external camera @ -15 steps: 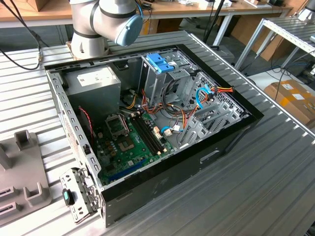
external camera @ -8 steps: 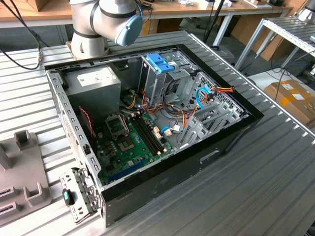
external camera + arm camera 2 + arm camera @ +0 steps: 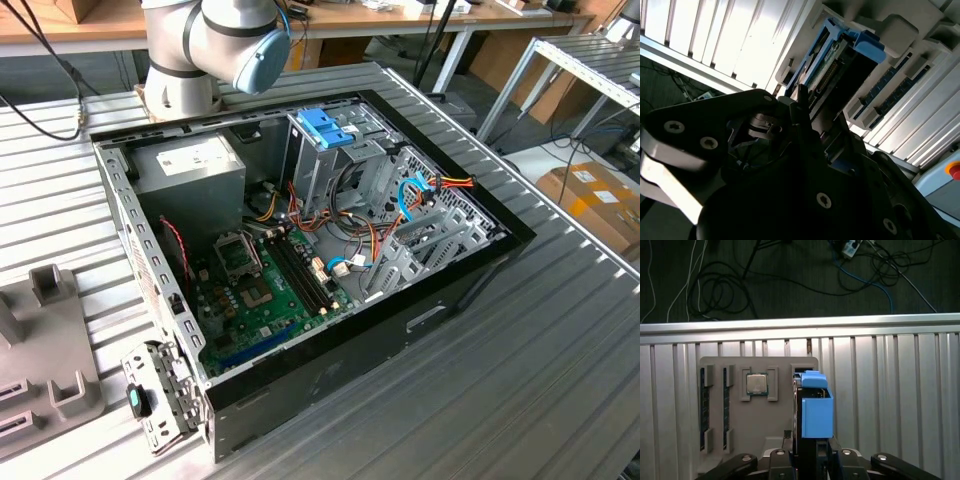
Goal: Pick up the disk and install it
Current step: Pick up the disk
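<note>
in the exterior view an open computer case (image 3: 400, 340) lies on the ribbed metal table (image 3: 560, 380), with a grey tray (image 3: 50, 340) beside it at the exterior view's left. in the second wrist view the gripper (image 3: 812, 125) is clamped on the disk (image 3: 840, 60). in the first wrist view the disk stands on edge over the tray, near a processor chip (image 3: 756, 384).

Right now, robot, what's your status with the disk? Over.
Gripper at end of the disk. Disk on edge at grey holder tray, beside processor chip. Computer case open, loose cables by its drive cage.
</note>
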{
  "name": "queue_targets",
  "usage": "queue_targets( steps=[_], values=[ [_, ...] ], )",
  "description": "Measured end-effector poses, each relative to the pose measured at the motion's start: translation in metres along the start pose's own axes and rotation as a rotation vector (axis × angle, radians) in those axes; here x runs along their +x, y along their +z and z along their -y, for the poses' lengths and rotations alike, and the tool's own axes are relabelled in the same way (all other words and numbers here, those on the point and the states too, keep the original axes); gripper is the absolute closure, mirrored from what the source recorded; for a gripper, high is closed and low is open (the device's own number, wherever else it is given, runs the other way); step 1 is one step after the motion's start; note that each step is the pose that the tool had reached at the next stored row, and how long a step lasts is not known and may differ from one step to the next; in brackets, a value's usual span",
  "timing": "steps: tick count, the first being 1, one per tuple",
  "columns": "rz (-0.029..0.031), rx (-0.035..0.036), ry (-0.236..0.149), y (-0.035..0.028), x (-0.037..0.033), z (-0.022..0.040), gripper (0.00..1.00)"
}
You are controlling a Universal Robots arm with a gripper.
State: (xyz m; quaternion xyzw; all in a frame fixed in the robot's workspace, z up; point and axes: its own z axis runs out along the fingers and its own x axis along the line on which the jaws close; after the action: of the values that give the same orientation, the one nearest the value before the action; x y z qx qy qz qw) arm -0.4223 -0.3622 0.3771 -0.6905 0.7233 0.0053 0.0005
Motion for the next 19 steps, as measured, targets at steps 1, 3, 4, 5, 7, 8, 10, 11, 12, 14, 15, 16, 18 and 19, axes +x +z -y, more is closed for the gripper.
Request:
queue_targets(
  steps=[1, 3, 4, 5, 7, 8, 10, 11, 12, 14, 15, 16, 18, 19],
  values=[
    [0.0001, 0.0001, 0.0, -0.0008, 0.0, 0.0, 0.65],
    [0.0, 0.0, 0.0, -0.0028, 0.0, 0.0, 0.65],
    [0.0, 0.0, 0.0, -0.0043, -0.0001, 0.0, 0.65],
    [0.0, 0.0, 0.0, -0.0061, -0.0001, 0.0, 0.65],
    [0.0, 0.0, 0.0, -0.0093, -0.0001, -0.0001, 0.65],
    [0.0, 0.0, 0.0, -0.0108, -0.0001, -0.0001, 0.65],
    [0.0, 0.0001, 0.0, -0.0144, -0.0001, -0.0001, 0.65],
    [0.0, 0.0, 0.0, -0.0169, -0.0001, -0.0001, 0.65],
    [0.0, 0.0, 0.0, -0.0186, -0.0002, -0.0001, 0.65],
    [0.0, -0.0001, 0.0, -0.0224, -0.0002, -0.0002, 0.65],
    [0.0001, 0.0, 0.0, -0.0237, -0.0002, -0.0002, 0.65],
    [0.0, 0.0, 0.0, -0.025, -0.0002, -0.0002, 0.65],
    [0.0001, 0.0002, 0.0, -0.0279, -0.0002, -0.0002, 0.65],
    [0.0, 0.0, 0.0, -0.0293, -0.0003, -0.0002, 0.65]
  ],
)
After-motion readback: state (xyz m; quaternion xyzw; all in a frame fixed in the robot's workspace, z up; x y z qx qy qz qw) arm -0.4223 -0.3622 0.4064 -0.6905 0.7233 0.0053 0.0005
